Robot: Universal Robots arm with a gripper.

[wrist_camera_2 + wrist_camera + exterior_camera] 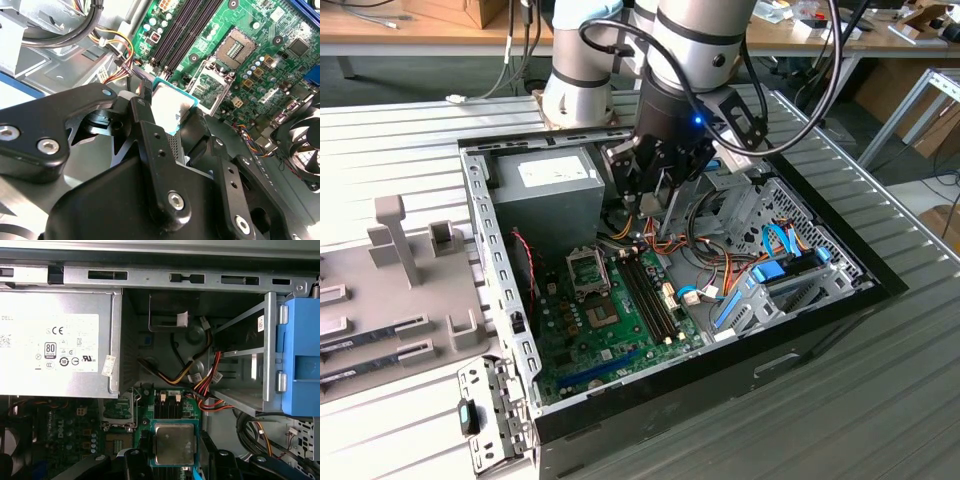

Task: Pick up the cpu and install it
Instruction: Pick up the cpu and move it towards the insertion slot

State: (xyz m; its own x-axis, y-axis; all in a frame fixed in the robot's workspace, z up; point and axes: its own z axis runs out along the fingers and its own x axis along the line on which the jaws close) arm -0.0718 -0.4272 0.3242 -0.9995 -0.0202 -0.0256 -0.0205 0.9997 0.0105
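While the open case [506,285] sits mid-frame on the desk [880,400] in the exterior view, the arm [680,50] reaches in from the top centre. Its claw [658,200] is clenched on the cpu [172,106], which hangs above the board [270,65], apart from the open socket [235,48].

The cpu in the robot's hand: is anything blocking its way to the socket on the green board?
Nothing visible does. The hand holds the cpu above the motherboard, and the socket lies bare, its hinged bracket flipped open beside it.
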